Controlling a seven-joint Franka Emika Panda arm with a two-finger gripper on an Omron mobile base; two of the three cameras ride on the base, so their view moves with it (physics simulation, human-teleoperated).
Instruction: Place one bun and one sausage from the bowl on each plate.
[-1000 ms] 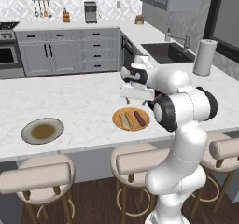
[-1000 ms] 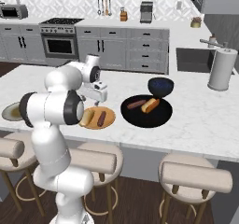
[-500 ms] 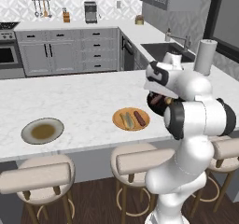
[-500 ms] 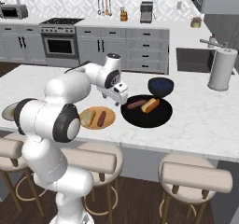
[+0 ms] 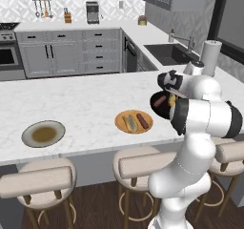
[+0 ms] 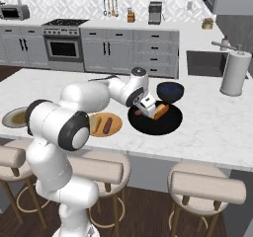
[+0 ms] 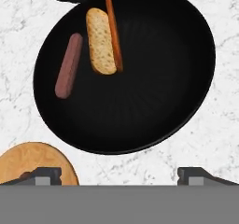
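Round shallow black bowl (image 7: pixel 140 120) is seen holding one porous tan bun (image 7: pixel 101 41) beside a smooth red-brown sausage (image 7: pixel 68 66). Flat orange plate (image 5: pixel 134 122) holds bun and sausage. Gripper (image 7: pixel 119 174) is held wide open, empty, above bowl.

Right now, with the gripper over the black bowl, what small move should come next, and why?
Probably lower the open gripper onto the bun in the bowl. The orange plate already holds a bun and a sausage, the grey-rimmed plate holds neither, and the gripper hangs above the bowl, holding nothing.
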